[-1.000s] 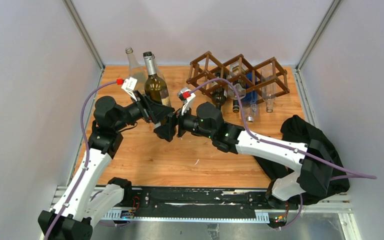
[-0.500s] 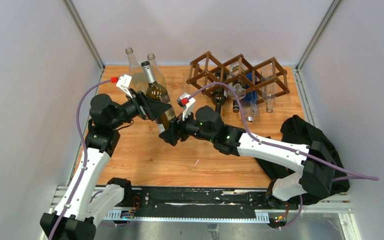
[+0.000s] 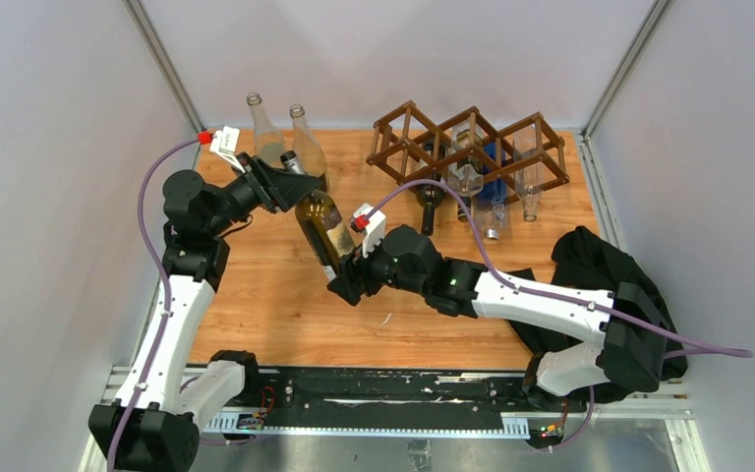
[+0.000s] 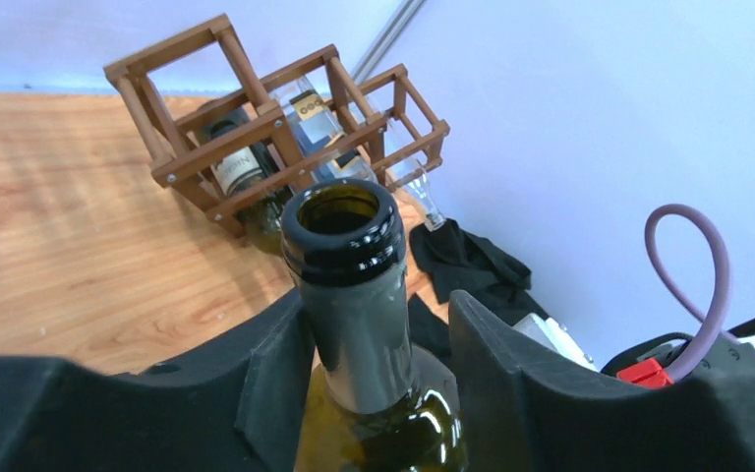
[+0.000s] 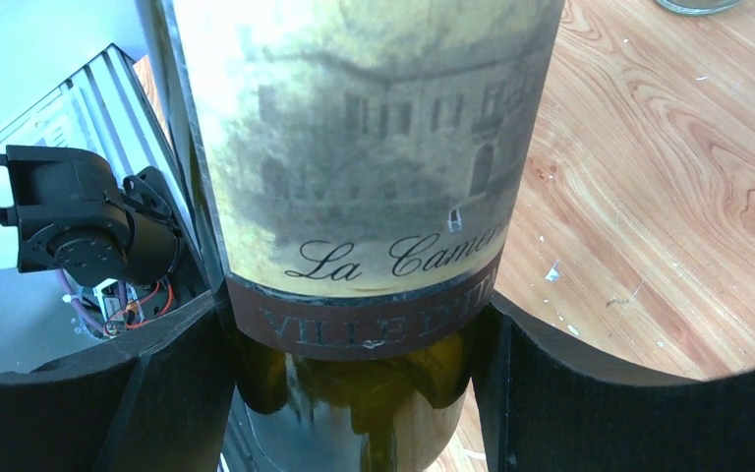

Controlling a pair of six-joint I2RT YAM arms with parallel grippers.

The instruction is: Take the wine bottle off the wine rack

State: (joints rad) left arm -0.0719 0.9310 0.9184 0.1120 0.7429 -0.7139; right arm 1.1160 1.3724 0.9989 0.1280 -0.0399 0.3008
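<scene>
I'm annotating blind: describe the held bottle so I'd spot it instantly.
Left of the wine rack, over the table, the wine bottle hangs tilted: left hand at its neck, right hand at its base. Unlike the clear bottles behind, it is olive-green and labelled.

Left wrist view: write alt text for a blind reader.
The neck of an open green wine bottle rises between the fingers of the left gripper. Behind it, a brown wooden wine rack holding bottles sits on the table.
</scene>
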